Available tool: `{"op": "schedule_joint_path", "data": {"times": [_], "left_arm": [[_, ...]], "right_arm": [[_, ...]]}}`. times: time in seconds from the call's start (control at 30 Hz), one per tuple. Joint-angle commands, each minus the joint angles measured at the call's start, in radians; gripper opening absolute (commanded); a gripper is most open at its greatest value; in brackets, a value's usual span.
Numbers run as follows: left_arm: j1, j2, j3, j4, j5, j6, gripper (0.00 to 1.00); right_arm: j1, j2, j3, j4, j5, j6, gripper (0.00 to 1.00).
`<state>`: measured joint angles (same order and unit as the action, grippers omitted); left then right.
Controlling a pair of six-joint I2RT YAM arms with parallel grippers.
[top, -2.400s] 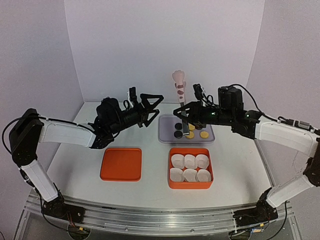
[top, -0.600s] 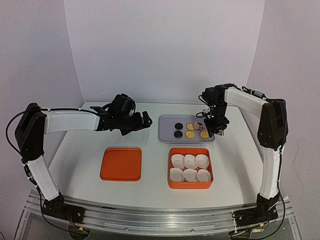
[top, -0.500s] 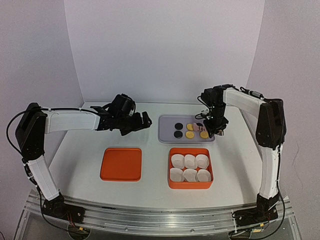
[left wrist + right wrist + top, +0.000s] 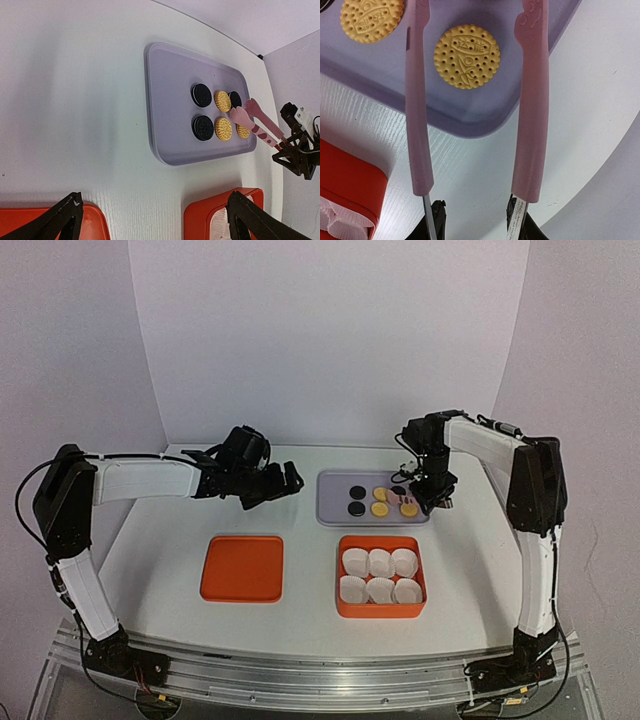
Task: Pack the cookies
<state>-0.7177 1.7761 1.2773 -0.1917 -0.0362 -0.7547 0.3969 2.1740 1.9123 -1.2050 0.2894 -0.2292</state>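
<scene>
Right fingers (image 4: 439,220) pinch the pink tongs (image 4: 530,100) — tong arms apart, one each side of a yellow cookie (image 4: 466,56). Left fingers (image 4: 55,225) are wide open, holding nothing. All six cookies (image 4: 223,128) lie on the purple tray (image 4: 170,100), farther back than the orange box (image 4: 380,612).

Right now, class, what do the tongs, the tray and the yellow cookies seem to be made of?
Tongs: matte pink silicone or soft plastic, going by the moulded relief, sleeved over shiny metal strips.
Tray: probably smooth lilac plastic, with a rounded moulded rim and faint sheen.
Yellow cookies: seemingly baked biscuit, dry and matte, with pricked holes and stamped pattern; possibly replicas.
</scene>
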Motion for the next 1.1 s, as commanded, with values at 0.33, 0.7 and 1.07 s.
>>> {"op": "schedule_joint_path", "data": {"times": [0.33,0.7,1.07], "left_arm": [[0.011,0.037,0.076,0.002,0.033,0.015,1.0],[0.012,0.032,0.066,0.006,0.063,0.005,1.0],[0.012,0.009,0.037,0.015,0.06,-0.004,1.0]], "right_arm": [[-0.026,0.074,0.107,-0.015,0.002,-0.028,0.37],[-0.026,0.103,0.146,-0.017,-0.017,-0.026,0.33],[-0.027,0.109,0.147,-0.018,-0.024,-0.027,0.32]]}}
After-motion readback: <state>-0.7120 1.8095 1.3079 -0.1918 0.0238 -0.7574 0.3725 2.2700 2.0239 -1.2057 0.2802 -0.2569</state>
